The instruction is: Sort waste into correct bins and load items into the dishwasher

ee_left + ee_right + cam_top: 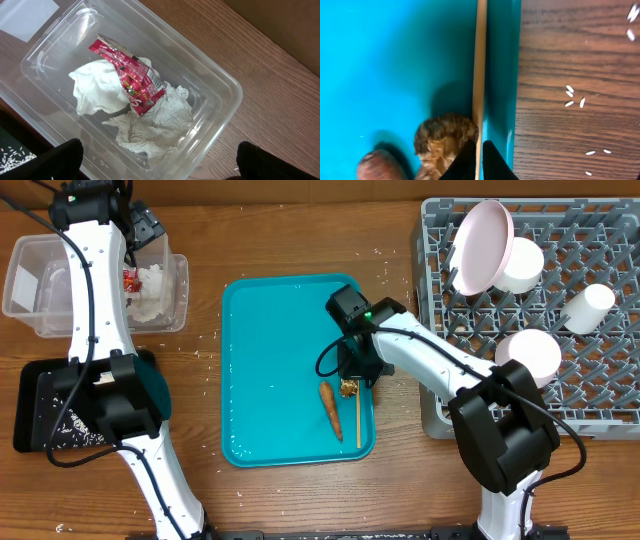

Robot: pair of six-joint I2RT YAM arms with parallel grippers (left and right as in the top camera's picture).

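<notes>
You're clearing the teal tray (270,330) — right gripper (479,150) pinching the thin wooden stick (479,70) at its 4 o'clock edge, left gripper (160,167) spread above the clear tub (220,95) — next needing a straight lift.

From where I stand the two arms look alike: the left arm (95,300) and the right arm (425,355) are smooth white shells joined by chunky black joint housings (125,395). A thin black cable (322,362) trails loosely along each. The right arm's black wrist block (350,308) carries a small glowing green light (368,310). The left gripper (160,165) has rounded black fingertips (65,157). The right gripper (479,162) has black fingertips (462,165) tapering to narrow points.
</notes>
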